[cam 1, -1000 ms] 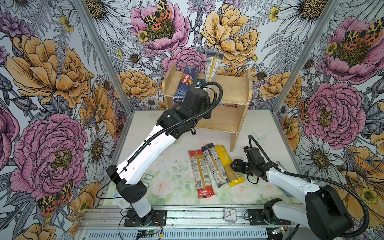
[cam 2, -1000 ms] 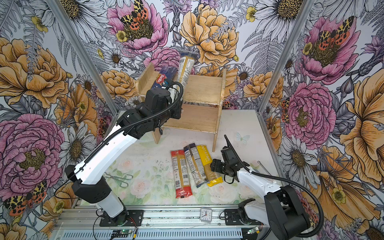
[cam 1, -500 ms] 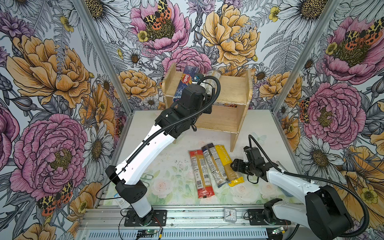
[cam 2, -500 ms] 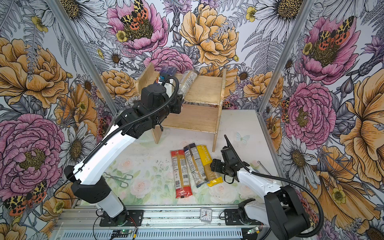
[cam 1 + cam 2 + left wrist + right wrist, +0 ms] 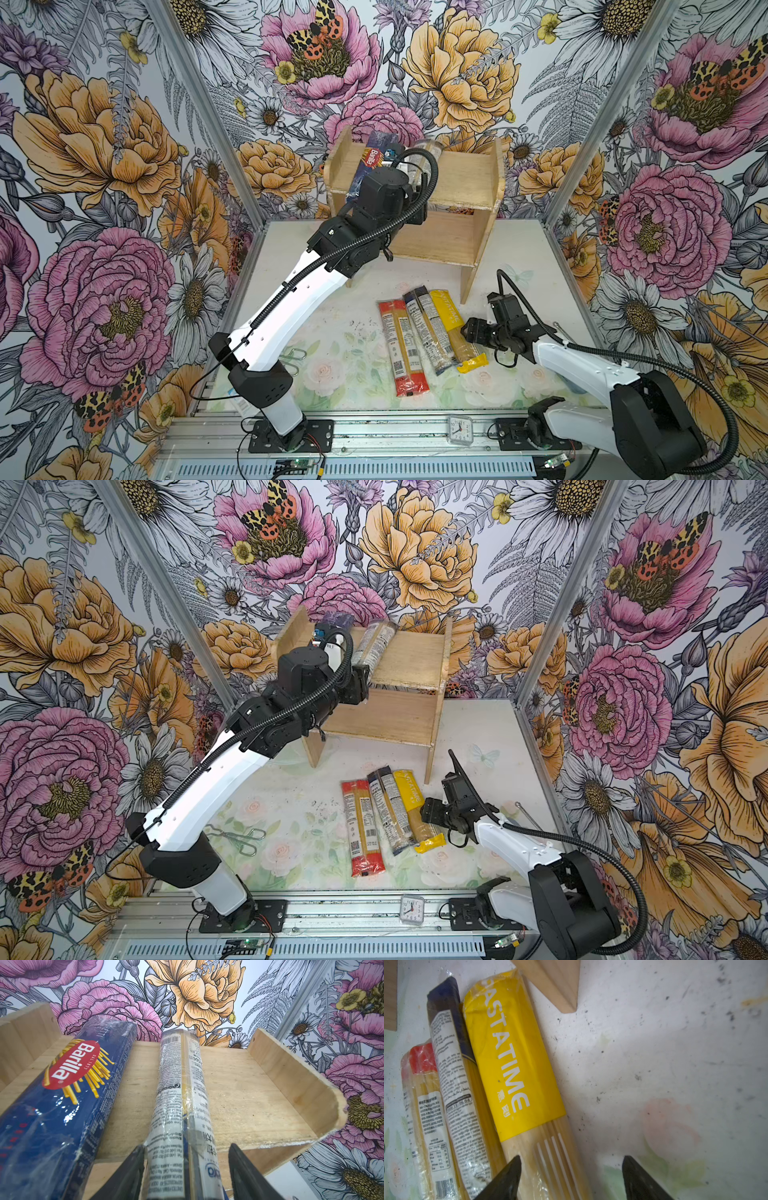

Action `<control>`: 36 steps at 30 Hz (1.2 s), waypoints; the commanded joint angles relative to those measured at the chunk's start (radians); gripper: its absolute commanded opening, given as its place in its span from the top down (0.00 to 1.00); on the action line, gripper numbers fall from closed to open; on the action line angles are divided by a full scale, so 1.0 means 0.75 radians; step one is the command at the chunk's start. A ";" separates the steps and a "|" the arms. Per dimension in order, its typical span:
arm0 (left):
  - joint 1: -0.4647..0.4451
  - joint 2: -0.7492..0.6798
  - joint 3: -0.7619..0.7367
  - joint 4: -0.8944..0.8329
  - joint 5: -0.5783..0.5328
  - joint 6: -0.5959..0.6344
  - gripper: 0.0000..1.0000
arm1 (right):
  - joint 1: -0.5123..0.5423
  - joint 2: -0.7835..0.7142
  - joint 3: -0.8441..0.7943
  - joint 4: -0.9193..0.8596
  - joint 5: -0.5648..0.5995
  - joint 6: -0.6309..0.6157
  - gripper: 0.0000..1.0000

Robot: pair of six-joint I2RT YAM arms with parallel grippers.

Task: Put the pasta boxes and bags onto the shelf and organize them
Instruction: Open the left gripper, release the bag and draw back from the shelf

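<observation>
Wood, pale and unpainted: the shelf [image 5: 461, 174] stands at the back of the desk [image 5: 340, 332]. Its top tier carries two packs lying front to back, near each other but apart. One is a rigid, glossy dark-blue Barilla box [image 5: 68, 1088], the other a round, crinkly clear spaghetti bag [image 5: 180, 1088]. The left gripper [image 5: 186, 1147] straddles the bag's near end with its fingers parted and a gap on one side — reads as a release, the board bearing the bag. Three bags lie in a row on the desk: red-ended bag [image 5: 401, 345], blue-ended bag [image 5: 424, 328], yellow Pastatime bag [image 5: 517, 1064]. The right gripper [image 5: 571, 1157] hovers low at the yellow one, fingers wide, holding nothing — likely the next pick.
</observation>
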 commanded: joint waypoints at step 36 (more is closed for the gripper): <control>-0.038 -0.984 -1.147 0.648 0.101 0.102 0.01 | 0.060 -0.325 0.088 0.022 -0.124 -0.062 0.22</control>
